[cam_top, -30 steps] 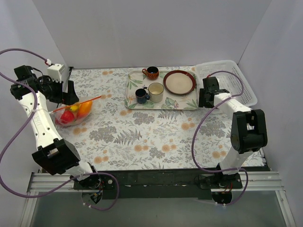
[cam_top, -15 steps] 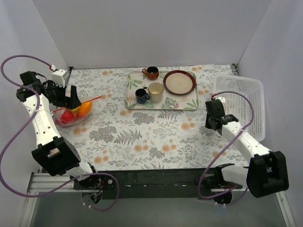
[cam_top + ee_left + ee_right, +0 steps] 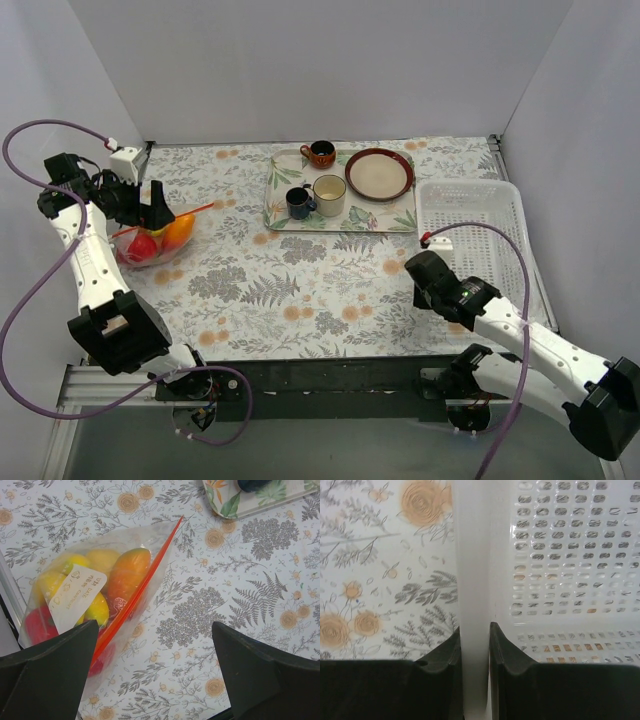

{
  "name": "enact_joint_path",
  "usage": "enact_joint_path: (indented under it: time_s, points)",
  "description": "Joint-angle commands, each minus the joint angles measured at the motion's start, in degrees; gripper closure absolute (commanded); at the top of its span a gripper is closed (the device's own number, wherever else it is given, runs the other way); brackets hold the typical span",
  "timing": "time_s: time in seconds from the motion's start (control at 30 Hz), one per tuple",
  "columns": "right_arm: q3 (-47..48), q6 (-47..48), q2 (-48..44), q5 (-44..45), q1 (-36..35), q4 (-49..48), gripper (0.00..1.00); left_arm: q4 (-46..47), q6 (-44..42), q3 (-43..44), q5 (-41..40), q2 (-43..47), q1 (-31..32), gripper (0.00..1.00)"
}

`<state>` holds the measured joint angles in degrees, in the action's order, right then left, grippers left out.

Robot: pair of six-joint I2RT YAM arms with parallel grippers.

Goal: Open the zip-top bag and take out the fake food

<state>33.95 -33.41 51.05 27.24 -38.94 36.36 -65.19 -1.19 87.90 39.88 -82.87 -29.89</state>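
The zip-top bag (image 3: 150,243) lies at the table's left edge, its red-orange zip strip (image 3: 134,601) closed. Fake food shows through it: an orange peach (image 3: 127,572), yellow lemons (image 3: 97,611) and a red fruit (image 3: 37,626); a white label covers part. My left gripper (image 3: 157,213) hovers over the bag, open wide (image 3: 155,680), with one finger (image 3: 50,672) over the bag's mouth side and the other over bare cloth. My right gripper (image 3: 420,270) is shut on the rim (image 3: 474,580) of the white slotted basket (image 3: 472,235).
A floral tray (image 3: 280,215) at the back middle holds a brown plate (image 3: 379,173), a brown cup (image 3: 321,153), a dark blue cup (image 3: 298,203) and a cream cup (image 3: 329,195). White walls close in left, right and back.
My right arm has dragged the white basket from the back right corner towards the near right. My left gripper has shifted slightly right over the bag.
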Motion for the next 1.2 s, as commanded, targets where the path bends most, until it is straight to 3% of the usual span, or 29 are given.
enact_joint_path:
  time_s: [0.0, 0.23, 0.33, 0.63, 0.77, 0.83, 0.87, 0.97, 1.17]
  points:
    - [0.5, -19.4, 0.0, -8.6, -10.6, -0.5, 0.97, 1.2, 2.7, 0.6, 3.3, 1.4, 1.0, 0.02]
    - [9.4, -30.1, 11.7, -2.3, -32.3, 2.3, 0.98, 3.3, 3.8, -2.7, -0.1, 2.4, 4.0, 0.02]
    - [15.3, -33.5, 18.3, -1.8, -37.4, 4.0, 0.99, 4.5, 3.9, -4.3, -0.2, 3.5, 4.2, 0.02]
    - [27.4, -37.4, 26.5, -1.3, -39.4, 6.0, 0.94, 5.8, 3.7, -4.1, -1.3, 4.9, 4.9, 0.02]
    - [29.8, -35.7, 28.6, -1.2, -38.7, 2.2, 0.61, 6.0, 3.0, -5.5, -1.0, 5.7, 4.9, 0.02]
    - [30.9, -33.3, 30.7, -3.0, -37.8, -0.7, 0.50, 5.9, 2.9, -6.2, -0.9, 6.2, 4.9, 0.02]
    - [31.9, -31.1, 31.6, -3.6, -37.7, -1.1, 0.37, 5.9, 2.9, -6.6, -0.8, 6.2, 4.9, 0.02]
    - [37.7, -28.0, 36.1, -4.6, -37.5, 1.9, 0.17, 4.6, 2.1, -6.9, -0.2, 6.4, 4.9, 0.02]
    - [48.1, -21.8, 37.4, -1.7, -37.5, 3.6, 0.02, -4.1, -11.0, -5.3, 0.7, 8.3, 4.9, 0.02]
